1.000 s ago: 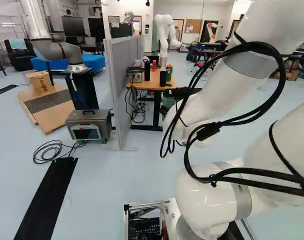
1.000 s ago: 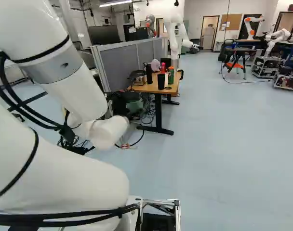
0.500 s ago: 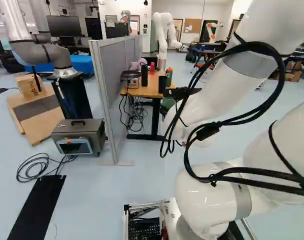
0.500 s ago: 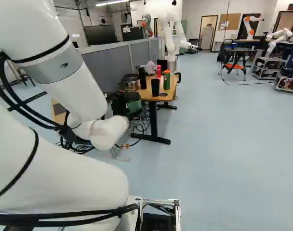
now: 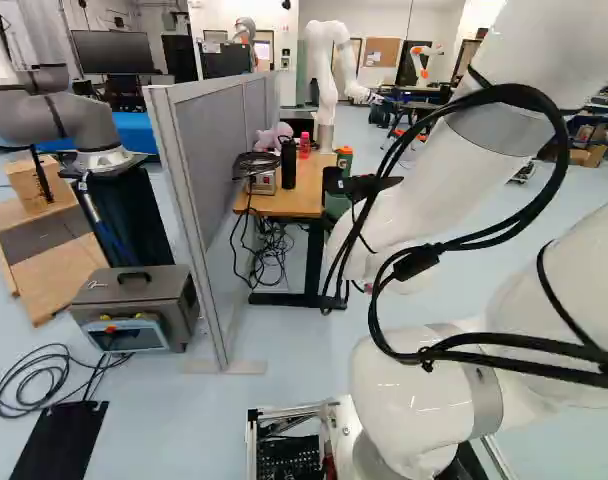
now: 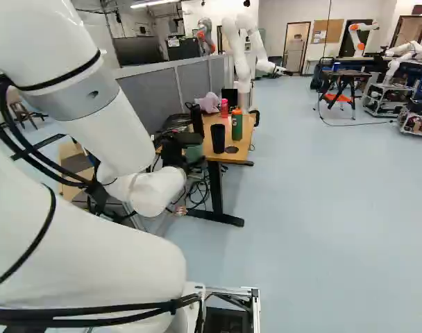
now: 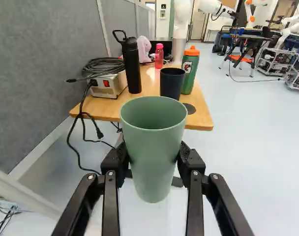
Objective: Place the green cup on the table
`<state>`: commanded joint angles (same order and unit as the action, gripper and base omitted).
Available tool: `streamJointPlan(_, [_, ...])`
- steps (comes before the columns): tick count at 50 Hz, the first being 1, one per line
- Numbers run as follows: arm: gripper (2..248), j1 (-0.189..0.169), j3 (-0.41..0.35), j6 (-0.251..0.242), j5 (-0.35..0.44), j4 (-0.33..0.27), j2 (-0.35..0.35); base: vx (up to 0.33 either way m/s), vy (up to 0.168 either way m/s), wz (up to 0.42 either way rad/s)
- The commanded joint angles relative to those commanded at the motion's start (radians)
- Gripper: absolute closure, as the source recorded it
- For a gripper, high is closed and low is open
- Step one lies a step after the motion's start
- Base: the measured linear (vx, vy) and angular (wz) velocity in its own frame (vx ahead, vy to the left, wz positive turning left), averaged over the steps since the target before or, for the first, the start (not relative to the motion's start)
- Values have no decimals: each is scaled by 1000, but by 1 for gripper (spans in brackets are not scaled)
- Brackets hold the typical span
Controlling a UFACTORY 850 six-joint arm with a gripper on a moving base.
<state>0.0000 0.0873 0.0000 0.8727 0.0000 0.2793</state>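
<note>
My gripper (image 6: pixel 172 151) shows as a dark shape beyond the forearm in the right base view, with the green cup (image 6: pixel 193 152) at its far end. In the wrist view the gripper (image 7: pixel 152 153) is shut on the green cup (image 7: pixel 153 147), one finger on each side. The cup is upright, its open rim above the fingers. Ahead of it stands the wooden table (image 7: pixel 202 113), its near edge partly hidden behind the cup. The cup is held clear of the tabletop, over the floor on the near side.
On the table stand a dark cup (image 7: pixel 172 82), a black bottle (image 7: pixel 132 66), a green bottle (image 7: pixel 190 71), a pink bottle (image 7: pixel 159 56) and a box with coiled cable (image 7: pixel 109 84). A grey partition (image 5: pixel 199 150) runs along its left. Another robot (image 6: pixel 240 55) rises behind.
The base has moved forward, bringing the table and partition nearer in both base views. My arm keeps its pose, and the green cup travels along in the gripper.
</note>
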Motion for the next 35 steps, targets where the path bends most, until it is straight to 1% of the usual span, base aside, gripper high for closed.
streamJointPlan(3, [130,0,0,0,0,0,0,374,63,-48])
streamJointPlan(4, [130,3,23,0,0,0,-27,304,68,-4])
streamJointPlan(11, [130,7,55,0,0,0,-64,188,34,89])
streamJointPlan(26, [130,14,128,0,1,0,-145,11,2,-6])
streamJointPlan(35, [130,14,177,0,16,0,-196,0,0,0])
